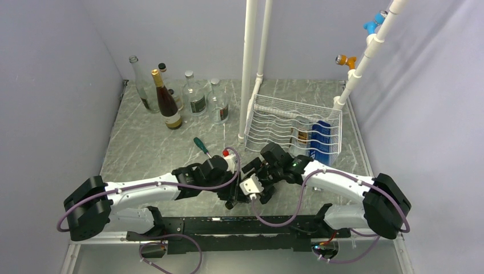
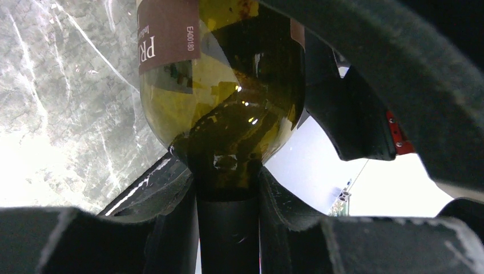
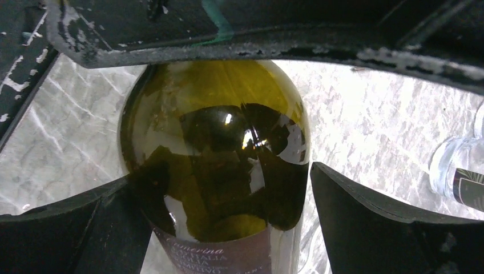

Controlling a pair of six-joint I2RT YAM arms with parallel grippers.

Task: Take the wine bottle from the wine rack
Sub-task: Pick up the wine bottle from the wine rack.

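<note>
A green glass wine bottle (image 2: 228, 85) with a dark maroon label is held between the two arms at the middle of the table, off the rack. My left gripper (image 2: 227, 177) is shut on its black-capped neck. My right gripper (image 3: 221, 177) is open around the bottle's body (image 3: 217, 148): the left finger is against the glass and the right finger (image 3: 365, 217) stands apart from it. In the top view both grippers meet, left (image 1: 233, 191) and right (image 1: 258, 171), and hide most of the bottle. The white wire wine rack (image 1: 279, 117) stands behind them, right of centre.
The rack holds a clear bottle (image 1: 301, 136) and a blue item (image 1: 321, 140) at its right end. Several bottles (image 1: 171, 97) stand at the back left. A green-handled screwdriver (image 1: 201, 146) lies near the left gripper. White pipes (image 1: 249, 63) rise beside the rack.
</note>
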